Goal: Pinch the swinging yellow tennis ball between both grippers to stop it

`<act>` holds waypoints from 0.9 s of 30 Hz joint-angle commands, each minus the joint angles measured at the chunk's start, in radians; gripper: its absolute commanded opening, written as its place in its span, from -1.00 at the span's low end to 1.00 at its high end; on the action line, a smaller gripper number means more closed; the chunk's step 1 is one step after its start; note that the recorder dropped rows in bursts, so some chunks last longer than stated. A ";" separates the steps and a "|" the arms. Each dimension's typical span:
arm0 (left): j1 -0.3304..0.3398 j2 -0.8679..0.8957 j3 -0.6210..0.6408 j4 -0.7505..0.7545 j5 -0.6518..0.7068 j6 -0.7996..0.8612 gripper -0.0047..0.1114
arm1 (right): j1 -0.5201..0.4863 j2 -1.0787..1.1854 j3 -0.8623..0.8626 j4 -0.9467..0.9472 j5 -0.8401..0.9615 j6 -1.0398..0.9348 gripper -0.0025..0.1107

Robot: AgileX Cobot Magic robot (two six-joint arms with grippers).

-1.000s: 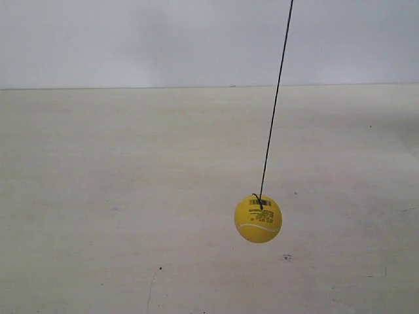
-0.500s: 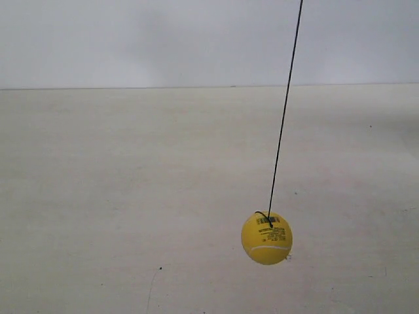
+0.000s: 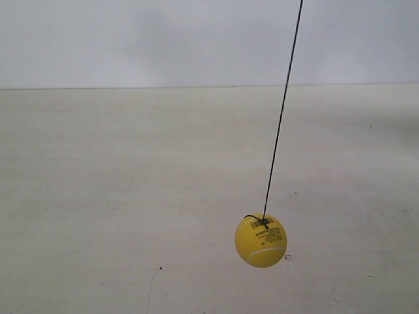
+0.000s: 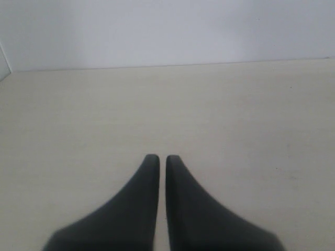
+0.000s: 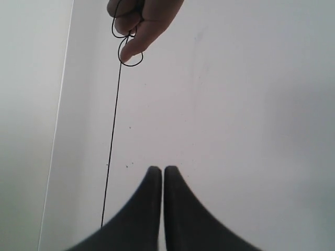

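Ball (image 3: 260, 240) hung on string (image 3: 282, 111) above table (image 3: 118, 196), string pinched by a hand (image 5: 142, 20), left claw (image 4: 162, 159) closed and empty, right claw (image 5: 162, 170) closed and empty, string just beside it

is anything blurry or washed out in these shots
Exterior view: the yellow tennis ball is fairly sharp, light flat, no clear shadow. Left wrist view: the left gripper blurs toward its base. Right wrist view: wall washed out, string crisp, right gripper soft at its base.

The yellow tennis ball (image 3: 260, 241) hangs lower in the exterior view than 1 second ago. Since 0.5 seconds ago it has drifted slightly back toward the left, so its black string (image 3: 282, 108) slants a little more.
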 commanded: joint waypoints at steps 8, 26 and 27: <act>0.000 -0.002 -0.001 -0.003 0.000 0.005 -0.84 | 0.000 -0.006 -0.004 0.022 0.032 -0.041 -0.96; 0.000 -0.002 -0.001 -0.003 0.000 0.005 -0.84 | -0.061 -0.006 0.139 0.347 -0.270 -0.519 -0.96; 0.000 -0.002 -0.001 -0.003 0.000 0.005 -0.84 | -0.086 -0.006 0.150 0.373 -0.273 -0.513 -0.96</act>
